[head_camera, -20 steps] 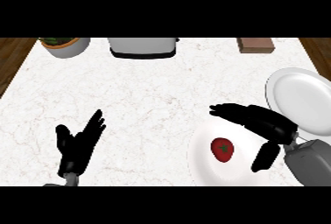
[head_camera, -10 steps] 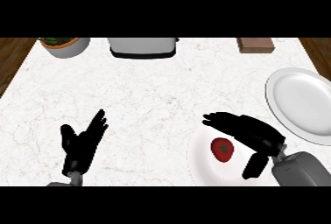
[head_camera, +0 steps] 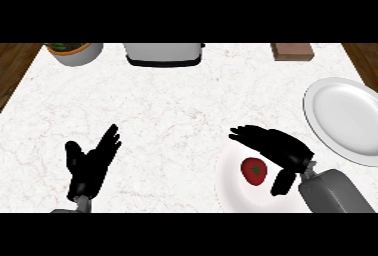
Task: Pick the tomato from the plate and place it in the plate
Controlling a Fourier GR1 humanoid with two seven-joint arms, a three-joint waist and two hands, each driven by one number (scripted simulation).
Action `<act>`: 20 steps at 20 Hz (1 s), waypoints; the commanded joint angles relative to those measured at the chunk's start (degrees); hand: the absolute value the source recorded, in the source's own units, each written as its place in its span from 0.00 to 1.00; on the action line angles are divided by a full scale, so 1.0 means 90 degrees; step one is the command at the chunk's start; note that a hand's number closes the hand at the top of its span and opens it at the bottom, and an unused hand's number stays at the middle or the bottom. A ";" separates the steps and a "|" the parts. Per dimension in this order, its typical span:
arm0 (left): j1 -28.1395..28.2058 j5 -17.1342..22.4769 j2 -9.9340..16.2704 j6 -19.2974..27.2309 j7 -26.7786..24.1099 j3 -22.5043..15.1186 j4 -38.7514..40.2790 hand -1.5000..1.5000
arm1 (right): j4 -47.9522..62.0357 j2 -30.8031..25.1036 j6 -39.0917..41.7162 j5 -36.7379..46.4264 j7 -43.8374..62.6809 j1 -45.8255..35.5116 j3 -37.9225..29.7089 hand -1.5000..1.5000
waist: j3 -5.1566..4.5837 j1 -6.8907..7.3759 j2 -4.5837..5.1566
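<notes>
Head view: my right hand, fingers spread and grasping nothing, arches over the tomato on the near plate by the surface's near edge, poised for pickup; far plate waits at right edge; left hand rests open.

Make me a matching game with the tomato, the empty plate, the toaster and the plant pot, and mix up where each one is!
Things:
1. tomato
2. empty plate
3. toaster
4. plant pot

Places:
A. far left corner of the counter
B. right edge of the counter
C. on the near plate, beside the right hand
D. back of the counter, middle

Pairs: 1-C, 2-B, 3-D, 4-A
</notes>
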 commanded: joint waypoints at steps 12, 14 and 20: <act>-0.0141 -0.0105 -0.0056 -0.0444 -0.0201 0.0468 0.0454 0.50 | 0.0683 0.0106 -0.0843 0.1471 -0.1093 0.0193 0.0258 1.00 | -0.0001 -0.0017 -0.0001; -0.0152 -0.0064 -0.0011 -0.0540 0.0028 0.0518 0.0114 0.50 | 0.1021 0.0311 -0.0756 0.1487 -0.1215 -0.0189 0.0007 1.00 | 0.0000 -0.0001 0.0000; -0.0136 -0.0373 -0.0232 -0.0240 0.0114 0.0381 0.0050 0.50 | 0.0497 0.0343 -0.1546 0.1416 -0.1515 0.0439 -0.0263 1.00 | 0.0001 -0.0031 -0.0007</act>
